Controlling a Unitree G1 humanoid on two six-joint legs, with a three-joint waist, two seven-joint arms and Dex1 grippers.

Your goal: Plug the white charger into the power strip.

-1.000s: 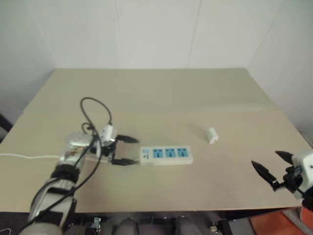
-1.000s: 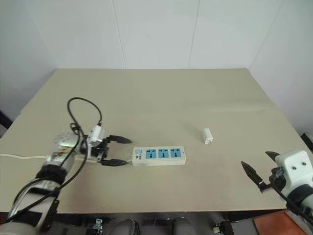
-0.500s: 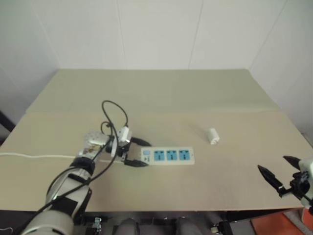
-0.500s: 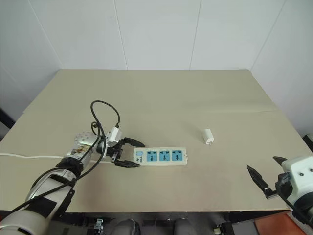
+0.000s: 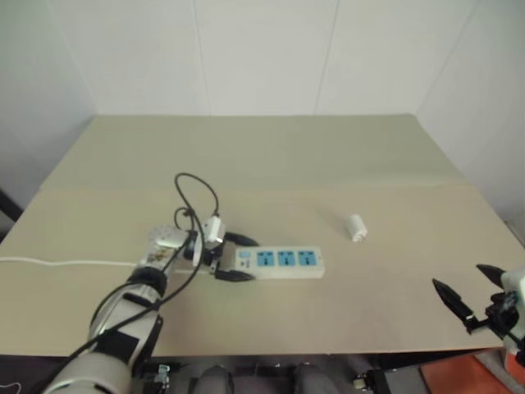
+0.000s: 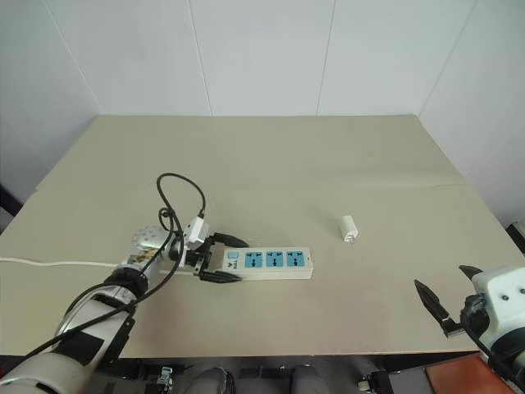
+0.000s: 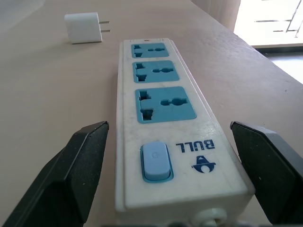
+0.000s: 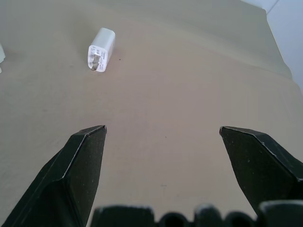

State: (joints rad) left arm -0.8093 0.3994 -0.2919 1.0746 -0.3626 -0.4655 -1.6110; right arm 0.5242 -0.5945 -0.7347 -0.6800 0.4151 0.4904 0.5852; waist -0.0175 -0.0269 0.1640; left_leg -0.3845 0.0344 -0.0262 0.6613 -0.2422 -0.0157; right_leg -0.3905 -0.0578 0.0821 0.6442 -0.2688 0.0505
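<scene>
Your power strip (image 6: 269,263) lies flat on the beige table (image 6: 271,164), a little left of centre and toward the near edge, running left to right with its 3 blue sockets (image 7: 162,102) facing up and its pale blue switch (image 7: 155,162) at the left end. A white cable (image 6: 57,263) runs from that left end across the table to the left edge. Your left gripper (image 6: 221,258) sits low at the switch end of the strip, wide open, with 1 black finger on the far side and 1 on the near side of that end; in the left wrist view both fingers stand apart from the strip's sides. The white charger (image 6: 349,229) lies on its side on the table, to the right of the strip and slightly farther back, well apart from both grippers, with its metal prongs (image 7: 105,27) showing at one end. Your right gripper (image 6: 449,305) hangs at the near right corner of the table, also spread wide and holding nothing, pointing across bare table with the charger far ahead of it to the left.
</scene>
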